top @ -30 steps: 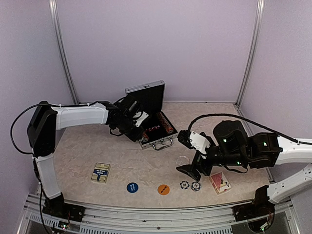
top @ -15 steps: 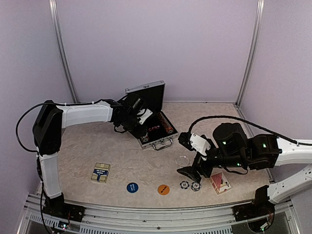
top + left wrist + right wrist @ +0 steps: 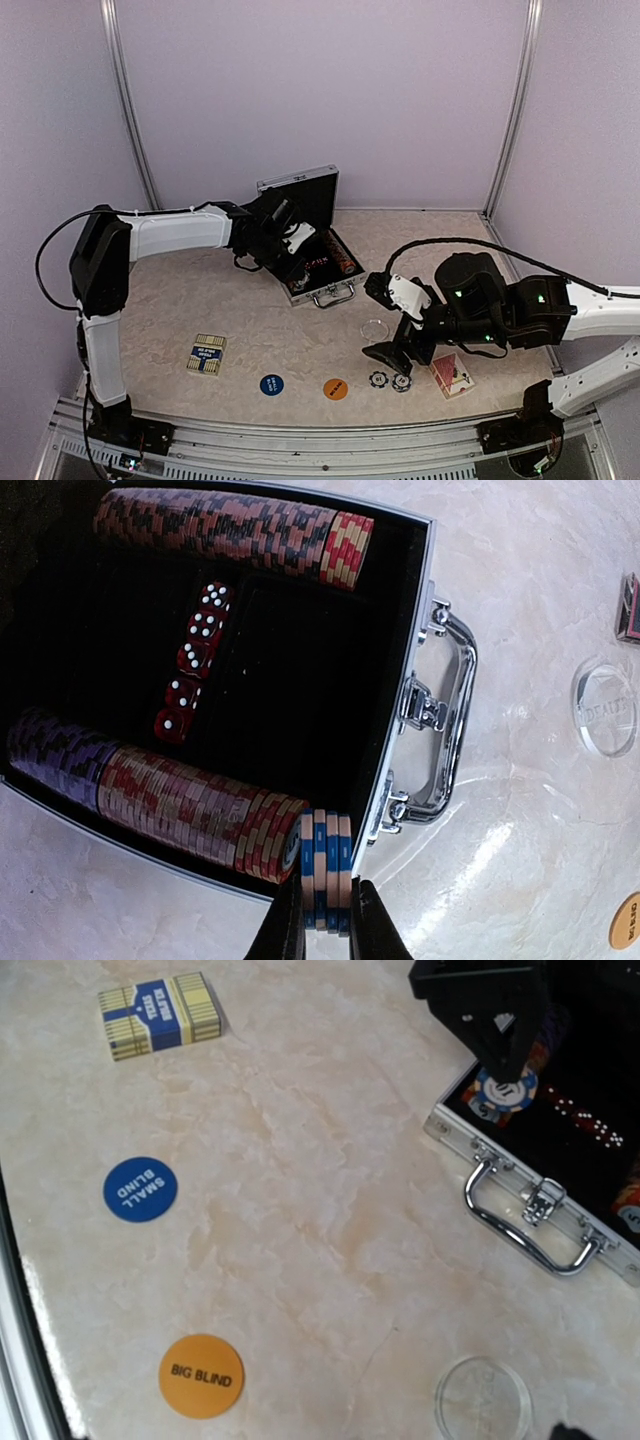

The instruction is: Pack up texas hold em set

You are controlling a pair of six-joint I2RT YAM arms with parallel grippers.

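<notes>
From above, the silver briefcase (image 3: 318, 262) lay open at the back of the table (image 3: 180, 300) with its lid upright. The left gripper (image 3: 291, 252) hung over its near-left corner. The right gripper (image 3: 384, 351) hovered well above the table with its jaws spread wide and nothing between them, just beside two loose striped chips (image 3: 378, 379). Also out on the table were a blue-and-yellow card deck (image 3: 207, 354), a blue disc (image 3: 271, 384), an orange disc (image 3: 336, 388), a clear disc (image 3: 374, 328) and a red-backed deck (image 3: 451, 374).

At the left wrist, the jaws were narrowed on a short stack of blue-striped chips (image 3: 325, 865). The stack sat at the end of the lower chip row (image 3: 170, 810), just inside the case's front wall near the handle (image 3: 445, 720). A second row (image 3: 230, 530) filled the far channel, and red dice (image 3: 195, 665) lay in the middle beside bare black lining.

At the right wrist, the discs read SMALL BLIND and BIG BLIND. That gripper's own fingers barely showed at the bottom edge.

The packing looked well under way. The bulk of the chips and the dice were in. The held stack, the two loose chips, three discs and both decks remained, and then the lid had to be shut.
</notes>
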